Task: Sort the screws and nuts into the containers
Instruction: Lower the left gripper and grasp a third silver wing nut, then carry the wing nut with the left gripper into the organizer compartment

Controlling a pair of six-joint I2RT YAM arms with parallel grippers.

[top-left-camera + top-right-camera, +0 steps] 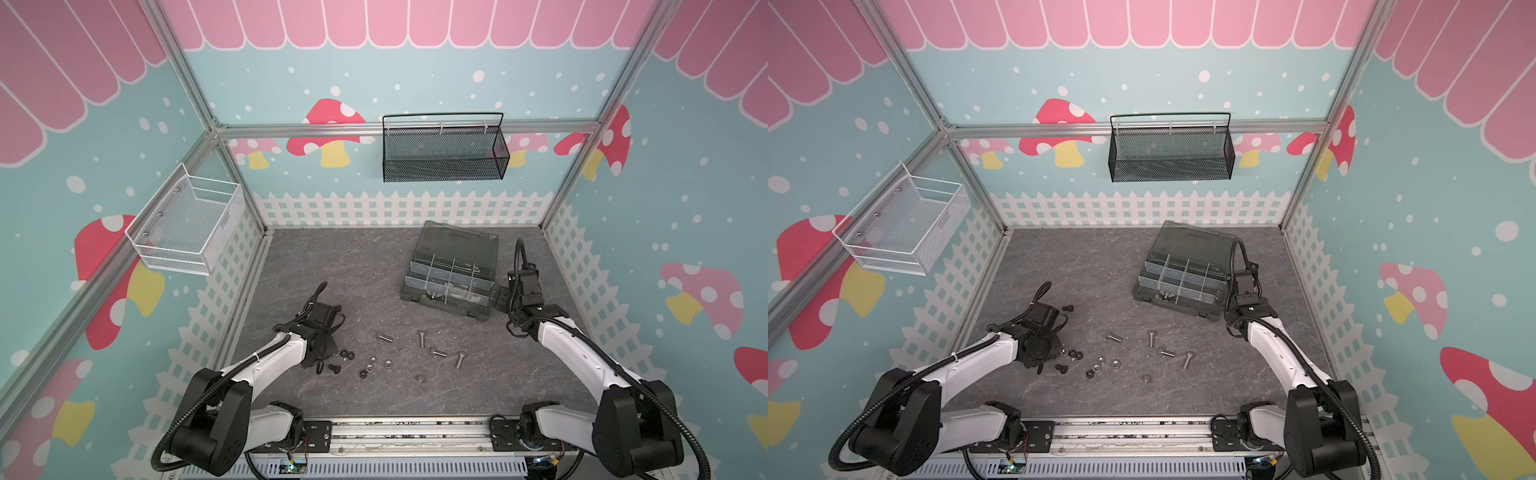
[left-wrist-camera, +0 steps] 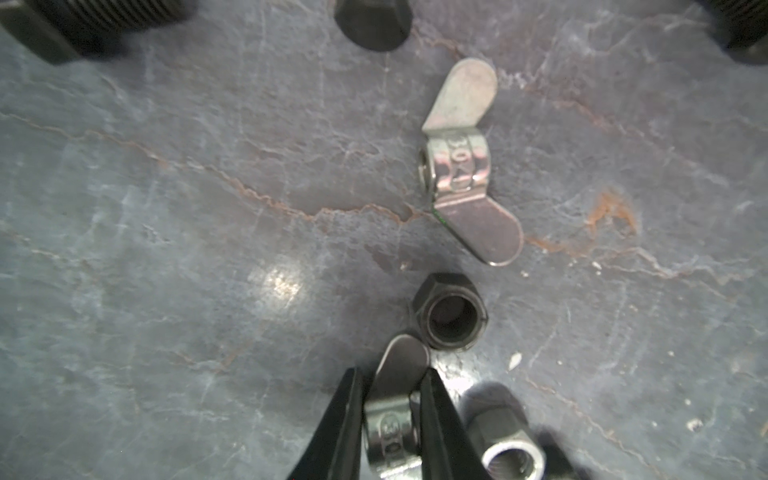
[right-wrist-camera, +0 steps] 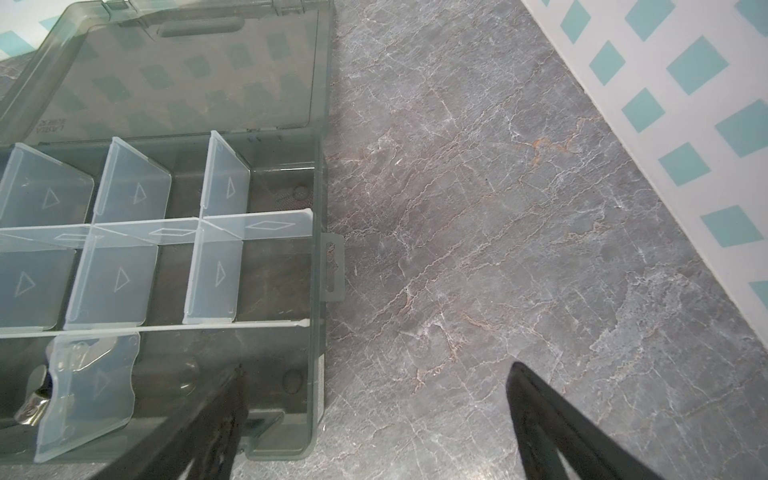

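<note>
A: Entry one: silver wing nut (image 2: 388,432) with two flat ears and a stamped barrel. We found it on the grey marbled tabletop (image 2: 166,208), at the left end of the scatter. The left gripper (image 2: 391,376) was clamped across its barrel, one black finger (image 2: 340,424) on each side. Whether it was clear of the surface, we could not tell.

B: And filed so far?

A: We counted two: matching wing nuts (image 3: 31,409) in a front-row compartment of the dark grey plastic organizer box (image 1: 457,309) with clear dividers, lid open. The other compartments in the right wrist view looked bare. We judged the sort barely begun.

B: Outstanding stock?

A: Just beside the held piece we noted a second loose wing nut (image 2: 461,166), a black hex nut (image 2: 451,316) and a silver hex nut (image 2: 513,459). Further along the table, in both top views, we listed silver hex-head screws (image 1: 422,338), long and short, more small nuts (image 1: 388,363), and short black screws (image 1: 333,368).

B: The other arm?

A: The right gripper (image 3: 376,368) stood spread wide at the box's right wall, holding nothing.
</note>
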